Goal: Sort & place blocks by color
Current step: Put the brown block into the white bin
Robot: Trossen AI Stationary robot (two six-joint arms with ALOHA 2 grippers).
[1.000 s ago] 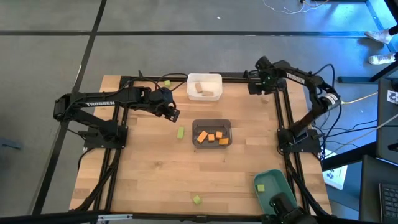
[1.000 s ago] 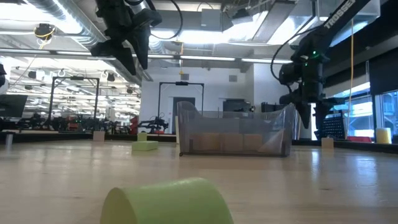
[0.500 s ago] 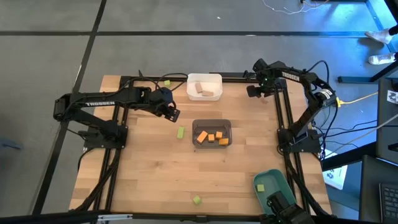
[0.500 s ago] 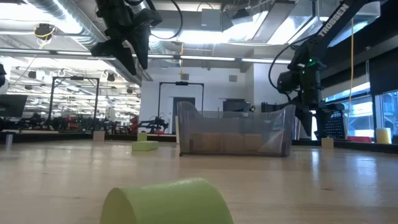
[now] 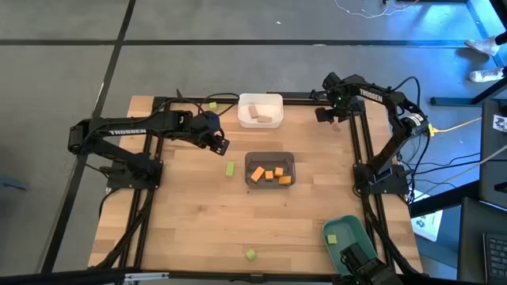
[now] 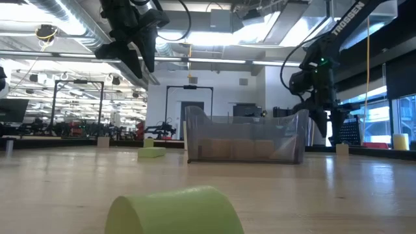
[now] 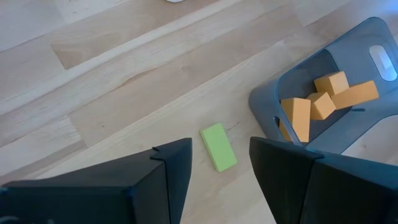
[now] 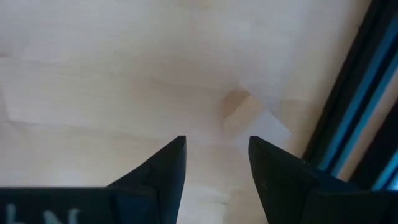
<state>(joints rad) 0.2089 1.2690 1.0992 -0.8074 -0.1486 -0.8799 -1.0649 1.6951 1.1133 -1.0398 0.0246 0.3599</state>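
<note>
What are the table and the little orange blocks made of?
The table looks like pale wood: long planks with grain lines and a smooth, slightly shiny finish. The orange blocks in the grey bin have flat, dull faces with no grain, so they may be foam or painted wood; which one cannot be told. The grey bin looks like see-through plastic.

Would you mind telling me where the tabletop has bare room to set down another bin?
The widest bare patch lies between the grey bin and the loose green block near the front edge. The front left corner is also bare. It is crowded at the back, around the white bin, the left tool and the right tool.
</note>
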